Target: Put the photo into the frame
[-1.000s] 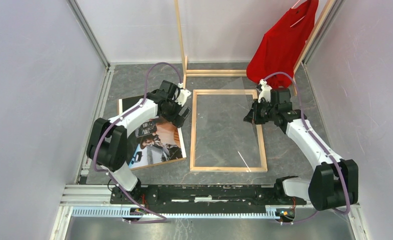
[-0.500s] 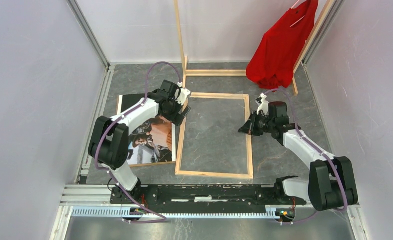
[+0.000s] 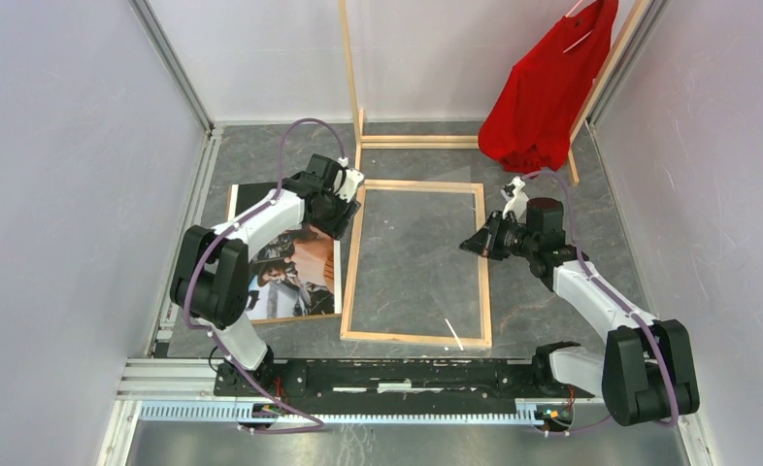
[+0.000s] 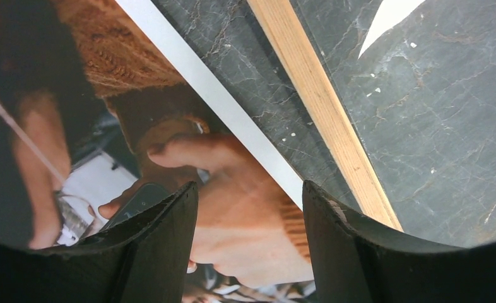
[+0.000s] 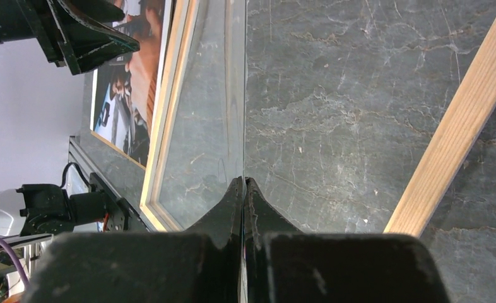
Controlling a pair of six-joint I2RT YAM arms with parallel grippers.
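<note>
Left claw (image 4: 248, 186) parted over photo (image 3: 300, 272); right claw (image 5: 244, 180) pinches clear pane (image 5: 217, 126) over frame (image 3: 412, 339); red shirt (image 3: 543, 92) behind.

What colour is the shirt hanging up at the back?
Red. The shirt shows best in the top external view.

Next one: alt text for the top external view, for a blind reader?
Two robot arms work on a dark marbled table: the left gripper hovers, fingers open, over the photo, and the right gripper pinches a clear pane above the frame lying wood side up beside it. A red shirt hangs on a rack behind.
</note>
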